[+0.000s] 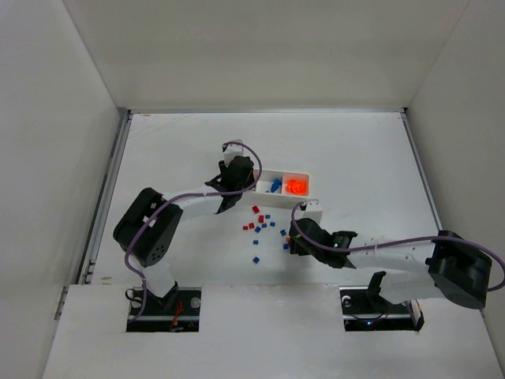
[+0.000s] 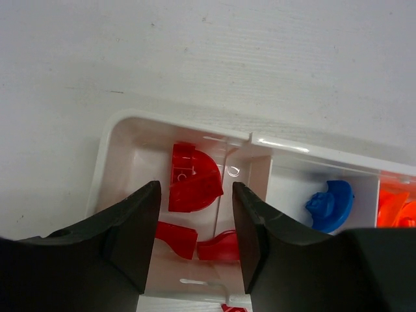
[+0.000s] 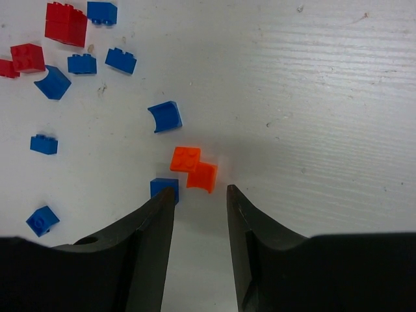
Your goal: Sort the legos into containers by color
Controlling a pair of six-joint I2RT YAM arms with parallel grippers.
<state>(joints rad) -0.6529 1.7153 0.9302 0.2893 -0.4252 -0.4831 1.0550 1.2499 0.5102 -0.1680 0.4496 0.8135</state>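
Note:
The white tray point(image 1: 310, 193) has three compartments. In the left wrist view its left compartment point(image 2: 110, 143) holds red pieces point(image 2: 192, 179), the middle one a blue piece point(image 2: 331, 205), the right one orange pieces point(image 2: 396, 205). My left gripper point(image 2: 195, 195) is open and empty, hovering over the red compartment; it also shows in the top view point(image 1: 239, 180). My right gripper point(image 3: 200, 194) is open and empty, just short of two orange legos point(image 3: 194, 168) lying on the table; it also shows in the top view point(image 1: 293, 237). A blue brick point(image 3: 161, 186) touches its left finger.
Several loose red and blue legos point(image 1: 259, 224) lie scattered between the tray and the right gripper, seen in the right wrist view at upper left point(image 3: 65, 23). White enclosure walls surround the table. The white wrist mount of my right arm is just below the tray's right end.

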